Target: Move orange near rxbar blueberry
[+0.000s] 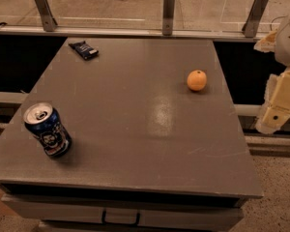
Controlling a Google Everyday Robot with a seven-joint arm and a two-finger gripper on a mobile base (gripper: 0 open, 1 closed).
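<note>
Beyond the desk's right edge, off the tabletop altogether, hangs the cream-coloured gripper (279, 105), level with the middle of that edge and touching nothing; whether it is open or closed I cannot tell. The desk (135, 129) is a flat grey slab seen from its near side. The orange (196, 80) sits on it close to the right edge, somewhat nearer the far right corner than the near one, with its stem spot turned upward. The bar (84, 50) (dark navy wrapper, faint pale print) lies flat at the far left corner, set at a slant to the far edge. Orange and bar are well apart, with most of the desk's width between them. A blue can (47, 129) stands by the left edge toward the near left corner, its silver top and pull tab showing. A dark handle (121, 218) sits on the pale front below the near edge. Metal posts (168, 12) rise behind the far edge.
</note>
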